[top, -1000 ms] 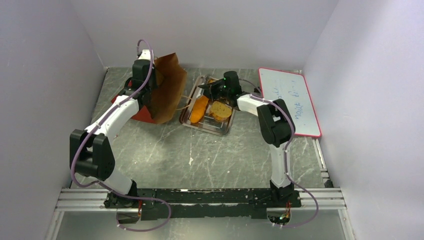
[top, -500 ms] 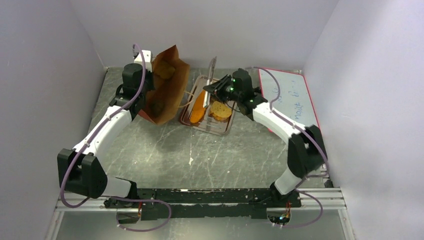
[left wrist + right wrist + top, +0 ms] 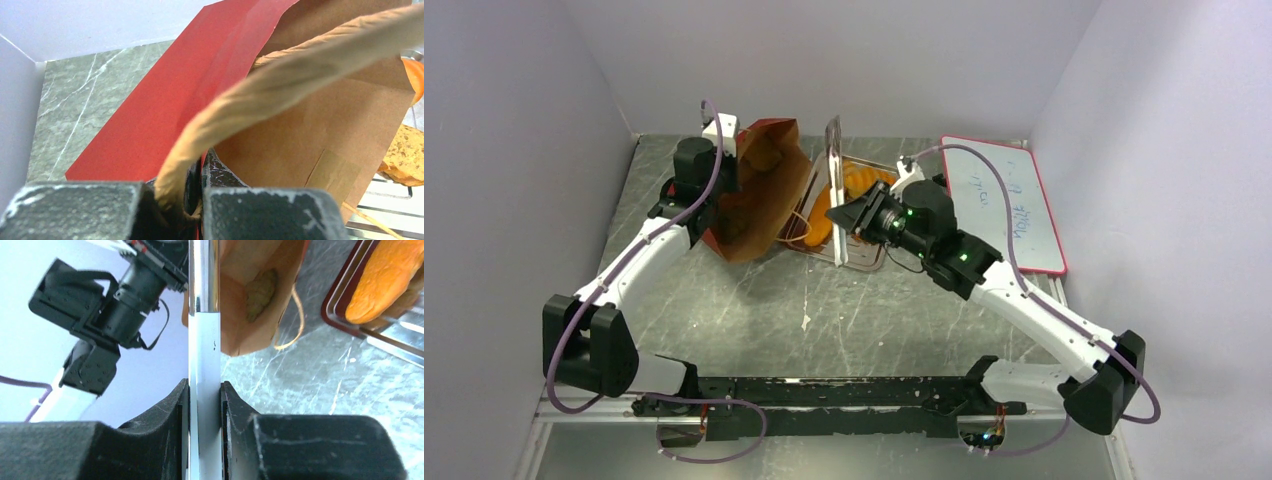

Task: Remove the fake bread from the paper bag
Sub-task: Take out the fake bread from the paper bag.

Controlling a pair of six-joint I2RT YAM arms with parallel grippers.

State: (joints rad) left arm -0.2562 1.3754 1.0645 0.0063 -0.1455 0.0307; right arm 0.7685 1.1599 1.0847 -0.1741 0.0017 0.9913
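The rust-red paper bag [image 3: 762,195] stands tilted at the back left, its brown inside facing the top camera. My left gripper [image 3: 727,178] is shut on its rim and a tan cord handle [image 3: 280,85]; this shows close up in the left wrist view [image 3: 198,180]. A brownish piece of fake bread [image 3: 260,290] lies inside the bag. My right gripper [image 3: 844,215] is shut on a thin silver utensil above the silver tray [image 3: 833,170], which lies flat. An orange loaf [image 3: 821,213] and a croissant [image 3: 861,178] rest on the tray.
A red-framed whiteboard [image 3: 1009,200] lies at the back right beside the right arm. A loose bag handle [image 3: 796,228] hangs toward the tray. Grey walls close in the back and both sides of the marbled table [image 3: 824,310].
My right arm has swung out and lifted the thin silver utensil higher. My left gripper turned the bag more upright and toward the tray.
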